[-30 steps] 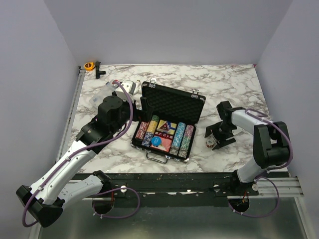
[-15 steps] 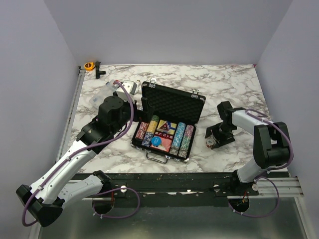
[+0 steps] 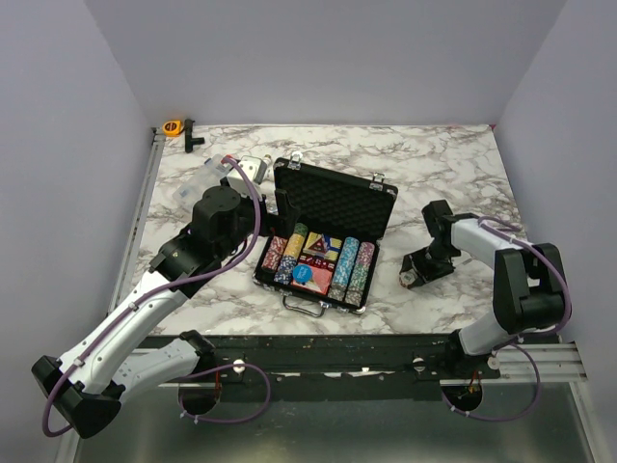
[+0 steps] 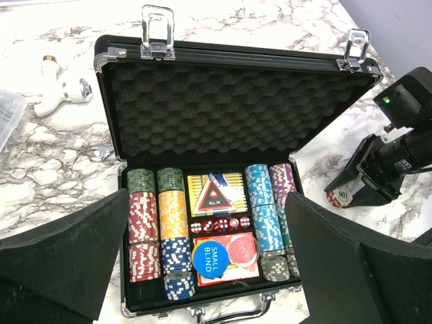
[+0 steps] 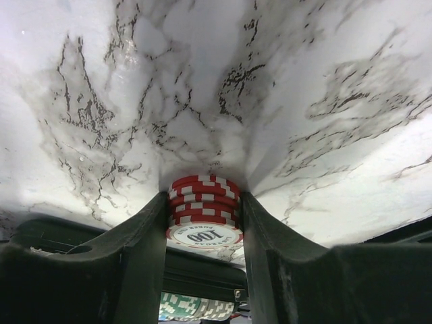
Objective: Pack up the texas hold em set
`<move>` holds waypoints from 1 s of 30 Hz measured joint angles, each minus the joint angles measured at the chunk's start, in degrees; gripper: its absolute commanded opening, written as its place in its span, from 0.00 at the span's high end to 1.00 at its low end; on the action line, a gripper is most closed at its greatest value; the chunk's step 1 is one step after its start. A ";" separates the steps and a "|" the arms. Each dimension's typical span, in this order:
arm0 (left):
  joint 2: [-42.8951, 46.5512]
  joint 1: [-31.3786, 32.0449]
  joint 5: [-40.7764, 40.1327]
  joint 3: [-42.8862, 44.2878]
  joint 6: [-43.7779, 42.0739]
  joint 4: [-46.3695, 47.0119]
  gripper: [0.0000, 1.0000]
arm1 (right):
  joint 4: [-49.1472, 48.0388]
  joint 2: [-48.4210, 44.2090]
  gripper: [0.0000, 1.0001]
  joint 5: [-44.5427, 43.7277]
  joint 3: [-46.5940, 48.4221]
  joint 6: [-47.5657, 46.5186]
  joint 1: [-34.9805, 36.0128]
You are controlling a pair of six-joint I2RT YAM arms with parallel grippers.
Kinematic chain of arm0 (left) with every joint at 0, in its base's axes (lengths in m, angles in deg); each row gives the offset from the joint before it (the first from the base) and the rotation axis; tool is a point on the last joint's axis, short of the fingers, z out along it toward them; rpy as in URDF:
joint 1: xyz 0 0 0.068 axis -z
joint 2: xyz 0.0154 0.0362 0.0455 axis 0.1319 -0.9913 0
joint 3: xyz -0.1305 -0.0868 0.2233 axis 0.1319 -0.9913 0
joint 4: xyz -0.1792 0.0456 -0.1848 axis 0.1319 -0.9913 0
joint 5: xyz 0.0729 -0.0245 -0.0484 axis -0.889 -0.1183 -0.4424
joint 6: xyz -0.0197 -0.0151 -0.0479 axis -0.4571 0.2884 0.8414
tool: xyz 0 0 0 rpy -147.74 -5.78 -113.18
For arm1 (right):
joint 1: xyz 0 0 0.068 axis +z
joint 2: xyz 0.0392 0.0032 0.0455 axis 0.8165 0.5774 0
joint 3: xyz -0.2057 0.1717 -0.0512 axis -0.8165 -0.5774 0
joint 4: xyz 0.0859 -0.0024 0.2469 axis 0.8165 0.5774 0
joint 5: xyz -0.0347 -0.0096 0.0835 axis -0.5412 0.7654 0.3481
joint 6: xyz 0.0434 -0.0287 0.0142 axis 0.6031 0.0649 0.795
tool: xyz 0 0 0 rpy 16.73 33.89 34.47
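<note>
1. The case (image 3: pixel 328 231) lies open; inside it, a blue disc (image 4: pixel 210 258) reads "SMALL BLIND" and a triangle (image 4: pixel 214 196) reads "ALL IN".
2. Right of the case, the right gripper (image 5: pixel 204 201) is clamped on a red chip stack (image 5: pixel 203 223) marked "100".
3. The left gripper (image 4: pixel 208 202) hovers by the case's left side, jaws wide apart.

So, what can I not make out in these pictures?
- Front corners of the briefcase: left wrist view, behind the left gripper.
- Green-and-white chips: right wrist view, cut by the bottom edge.
- Clear plastic box: left wrist view, cut by the left edge.
</note>
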 measured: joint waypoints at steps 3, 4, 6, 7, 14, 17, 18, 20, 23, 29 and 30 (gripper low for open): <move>0.00 0.00 -0.02 0.00 0.00 0.00 0.02 | -0.20 -0.04 0.97 0.07 -0.35 -0.37 0.00; 0.00 0.00 -0.04 0.00 0.00 0.00 0.02 | -0.17 -0.04 0.99 0.07 -0.35 -0.46 0.00; 0.00 0.00 -0.02 0.00 0.00 0.02 0.02 | -0.17 -0.09 0.99 0.07 -0.35 -0.63 0.00; 0.00 0.00 -0.04 0.00 0.00 0.02 0.02 | -0.17 -0.31 0.99 0.07 -0.35 -0.74 0.00; -0.02 0.00 -0.04 0.00 0.00 0.00 0.02 | -1.84 -3.72 0.99 -0.44 -2.05 -0.28 0.15; -0.13 0.00 -0.04 0.00 0.00 0.02 0.02 | -2.97 -6.01 0.99 -1.60 -3.52 0.42 0.35; -0.24 0.00 -0.04 0.00 0.00 0.02 0.02 | -3.34 -6.97 0.99 -2.21 -4.15 0.74 0.50; -0.52 0.00 -0.02 0.00 0.00 0.02 0.02 | -3.23 -8.33 0.99 -2.99 -4.57 1.25 0.50; -1.31 0.00 -0.02 0.00 0.02 0.02 0.02 | -2.95 -9.33 0.99 -3.85 -3.82 1.68 0.50; -2.93 0.00 0.04 0.00 0.07 0.02 0.02 | -1.31 -8.90 0.99 -4.37 0.39 1.77 0.50; -3.19 0.00 0.11 0.00 0.07 0.02 0.02 | -1.18 -8.76 0.99 -4.35 0.76 1.70 0.50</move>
